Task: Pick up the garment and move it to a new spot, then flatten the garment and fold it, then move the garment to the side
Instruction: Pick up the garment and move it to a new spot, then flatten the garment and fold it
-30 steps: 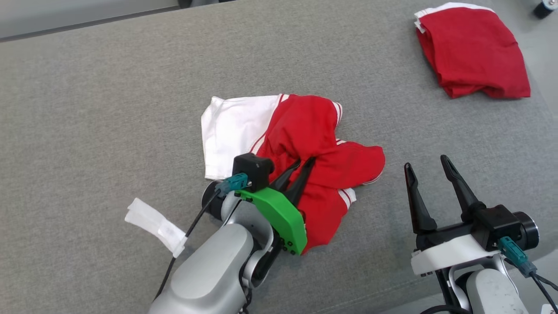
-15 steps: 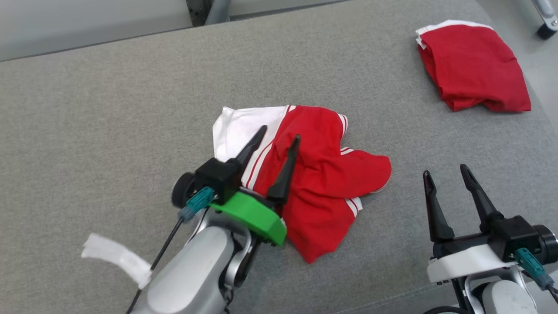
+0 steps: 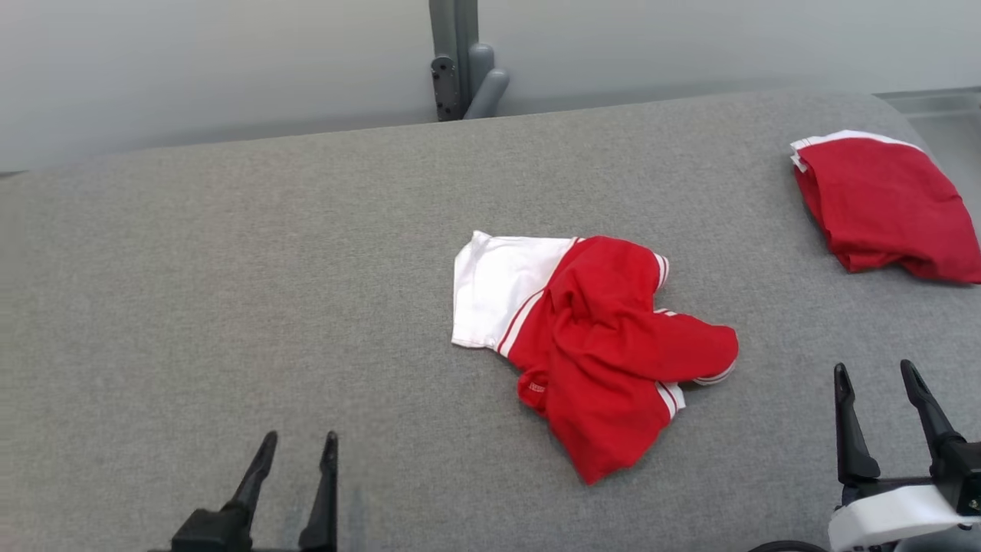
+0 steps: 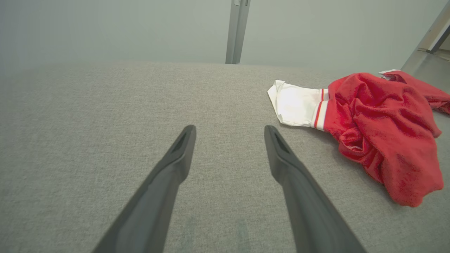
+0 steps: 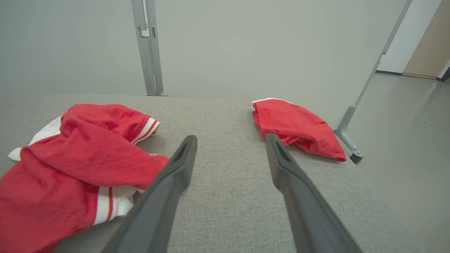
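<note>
Garment (image 3: 605, 345) lies crumpled and loose on the grey bench (image 3: 230, 268); both sets of jaws are released and empty.

The garment is red with a white panel and red-and-white striped trim. It rests bunched and unfolded on the robot's side of the upright metal post (image 3: 454, 57), slightly to the post's right. Its white panel is the part nearest the post, and the red cloth is heaped beyond that, toward the robot. The left gripper (image 3: 300, 437) stands at the bench's near edge, left of the post and well apart from the garment, jaws spread with nothing between them. The right gripper (image 3: 874, 368) stands at the near edge, far right of the post, jaws likewise spread and grasping nothing, near the garment but not touching it. A second red cloth (image 3: 881, 203), folded, lies far to the post's right at the bench end.
</note>
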Tool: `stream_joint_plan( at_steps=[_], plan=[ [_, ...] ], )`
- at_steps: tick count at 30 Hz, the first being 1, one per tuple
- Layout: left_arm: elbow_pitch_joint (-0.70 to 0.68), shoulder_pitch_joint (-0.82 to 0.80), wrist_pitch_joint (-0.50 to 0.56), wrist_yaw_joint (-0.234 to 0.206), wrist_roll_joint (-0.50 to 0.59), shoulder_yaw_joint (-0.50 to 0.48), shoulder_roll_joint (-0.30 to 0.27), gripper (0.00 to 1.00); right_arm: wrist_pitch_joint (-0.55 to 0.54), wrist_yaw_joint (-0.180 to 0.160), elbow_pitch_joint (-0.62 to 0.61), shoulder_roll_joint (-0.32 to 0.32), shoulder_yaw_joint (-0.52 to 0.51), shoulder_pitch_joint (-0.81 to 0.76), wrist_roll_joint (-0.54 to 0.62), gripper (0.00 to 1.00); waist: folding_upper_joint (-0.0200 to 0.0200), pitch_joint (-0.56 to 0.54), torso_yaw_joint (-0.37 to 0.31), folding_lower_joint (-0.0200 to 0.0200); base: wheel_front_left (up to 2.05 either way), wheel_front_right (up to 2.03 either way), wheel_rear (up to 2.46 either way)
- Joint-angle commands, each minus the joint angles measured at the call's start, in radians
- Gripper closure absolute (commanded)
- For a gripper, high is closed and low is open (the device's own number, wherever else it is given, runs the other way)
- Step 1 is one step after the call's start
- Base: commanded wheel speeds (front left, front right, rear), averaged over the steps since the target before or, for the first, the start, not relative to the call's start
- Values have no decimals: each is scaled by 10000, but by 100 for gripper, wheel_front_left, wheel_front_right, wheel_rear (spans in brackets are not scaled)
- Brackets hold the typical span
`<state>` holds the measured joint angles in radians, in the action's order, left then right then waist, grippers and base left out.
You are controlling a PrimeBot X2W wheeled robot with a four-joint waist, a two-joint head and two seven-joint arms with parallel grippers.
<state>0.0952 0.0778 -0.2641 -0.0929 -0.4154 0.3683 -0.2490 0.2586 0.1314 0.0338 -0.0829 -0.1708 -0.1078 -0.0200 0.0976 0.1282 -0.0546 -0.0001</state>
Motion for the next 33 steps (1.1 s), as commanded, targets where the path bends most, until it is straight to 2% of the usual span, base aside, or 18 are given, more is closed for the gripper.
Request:
stream_joint_plan(
  at_steps=[1,8,16,23,33],
  plan=[
    [37,290,0,99,134,-256,92,0,65,-15,81,-47,-70,-175,12,0,-1,-422,476,1,0,0,0],
    [217,1302,-1,751,929,-2415,923,0,65,-15,640,-47,-288,-507,14,0,-1,-606,992,1,0,0,0],
    [239,1395,-1,1501,1585,-3820,1764,0,65,-15,741,-70,273,-462,-142,0,-1,-682,1421,1,0,0,0],
    [290,1159,-1,1876,1895,-4140,1949,0,65,-15,648,-58,461,-391,-157,0,-1,-704,1520,1,0,0,0],
    [330,996,-2,2052,1727,-4025,1979,0,65,-15,542,-157,508,-343,-203,0,-1,-663,1349,1,0,0,0]
  ],
)
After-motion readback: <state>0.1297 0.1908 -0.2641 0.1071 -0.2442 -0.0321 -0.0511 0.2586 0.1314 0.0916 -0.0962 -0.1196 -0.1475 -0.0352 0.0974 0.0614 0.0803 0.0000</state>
